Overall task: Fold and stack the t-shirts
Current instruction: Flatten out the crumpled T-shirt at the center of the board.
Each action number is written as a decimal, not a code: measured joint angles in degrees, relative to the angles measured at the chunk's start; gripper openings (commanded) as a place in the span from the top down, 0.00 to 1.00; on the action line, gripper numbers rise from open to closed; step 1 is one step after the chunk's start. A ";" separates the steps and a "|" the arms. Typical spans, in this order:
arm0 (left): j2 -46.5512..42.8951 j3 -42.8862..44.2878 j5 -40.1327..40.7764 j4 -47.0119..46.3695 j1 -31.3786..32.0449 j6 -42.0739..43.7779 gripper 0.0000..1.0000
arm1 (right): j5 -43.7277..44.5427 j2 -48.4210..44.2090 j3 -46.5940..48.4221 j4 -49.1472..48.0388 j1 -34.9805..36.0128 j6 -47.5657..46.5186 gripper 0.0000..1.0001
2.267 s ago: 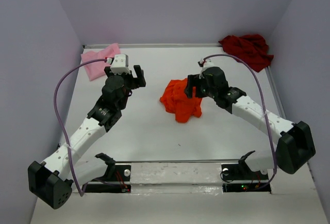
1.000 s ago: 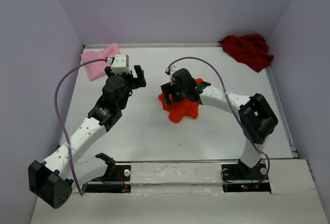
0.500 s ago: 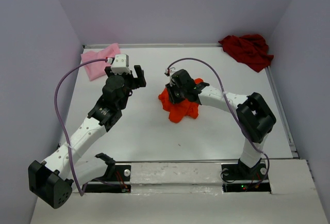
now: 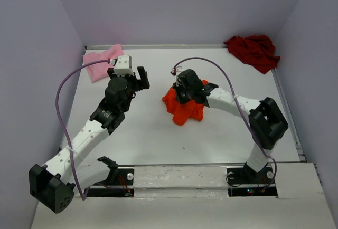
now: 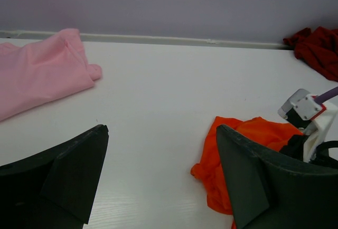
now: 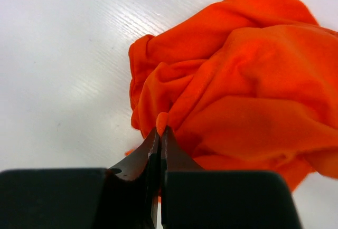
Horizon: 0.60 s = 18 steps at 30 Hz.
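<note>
The left arm (image 4: 90,129) is stretched diagonally from its base at the near left corner towards the middle of the bench (image 4: 148,139). The left tool (image 4: 138,78) is held above the bare surface with its fingers (image 5: 79,165) spread wide and nothing between them.

The right arm (image 4: 237,105) is bent sharply at its elbow near the right edge and is reached back leftwards across the bench. The right tool (image 6: 159,132) is lowered onto the left side of the orange t-shirt (image 4: 186,110); its jaws are pressed together, and a small fold of the orange cloth is pinched at their tips.

The orange t-shirt is crumpled in a heap near the centre of the bench, with open white surface on all sides of it, widest towards the near edge. The pink t-shirt (image 4: 100,63) is laid loosely in the far left corner, touching the back wall (image 4: 185,7). The dark red t-shirt (image 4: 253,49) is bunched in the far right corner, against the back wall and close to the right edge. All three shirts are well apart from one another. The left tool is held between the pink and orange shirts, touching neither.
</note>
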<state>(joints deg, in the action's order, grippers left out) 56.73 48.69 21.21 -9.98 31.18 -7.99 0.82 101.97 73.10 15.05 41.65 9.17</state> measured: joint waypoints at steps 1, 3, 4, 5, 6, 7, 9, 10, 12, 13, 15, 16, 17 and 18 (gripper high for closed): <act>0.00 0.00 0.00 0.00 0.00 0.00 0.07 | 0.46 -1.09 0.00 0.33 0.00 -0.04 1.00; 0.00 0.00 0.02 0.00 0.00 0.00 0.07 | 1.40 -5.62 0.20 2.62 0.00 -0.26 1.00; 0.00 0.00 0.00 0.00 0.00 0.00 0.07 | 1.75 -7.85 0.50 3.50 0.00 -0.28 1.00; 0.00 0.00 0.00 0.00 0.00 0.00 0.07 | 1.95 -10.64 1.46 4.63 0.00 -0.33 1.00; 0.00 0.00 -0.02 -0.04 0.00 -0.02 0.07 | 2.05 -13.40 2.62 5.25 -0.02 -0.37 1.00; 0.00 0.00 0.00 -0.02 0.00 -0.02 0.07 | 2.12 -15.43 3.82 5.62 0.00 -0.37 1.00; 0.00 0.00 -0.07 -0.04 0.00 -0.07 0.07 | 2.12 -19.63 7.28 6.34 0.00 -0.42 1.00; 0.00 0.00 -0.17 -0.04 0.00 -0.09 0.07 | 2.08 -21.79 9.70 6.43 0.00 -0.61 1.00; 0.00 -0.04 -0.42 -0.26 0.00 -0.24 0.07 | 1.86 -24.68 13.62 6.38 0.00 -1.07 1.00; -0.04 -0.15 -0.59 -0.57 0.00 -0.33 0.07 | 1.75 -25.66 15.43 6.49 0.00 -1.42 1.00; -0.33 -0.44 -0.90 -0.92 0.00 -0.46 0.07 | 1.57 -26.58 19.12 6.67 0.00 -2.12 1.00; -0.46 -0.52 -1.01 -0.98 0.00 -0.46 0.07 | 1.51 -26.51 20.41 7.13 -0.02 -2.40 1.00; -0.74 -0.76 -1.18 -1.33 0.00 -0.50 0.07 | 1.29 -26.23 21.77 7.37 0.00 -2.80 1.00; -1.01 -0.96 -1.29 -1.55 0.00 -0.48 0.07 | 0.90 -25.70 23.43 7.67 0.00 -3.28 1.00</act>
<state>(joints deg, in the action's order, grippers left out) 55.72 47.72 19.92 -11.53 31.18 -8.47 1.72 76.27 96.53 22.72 41.65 5.89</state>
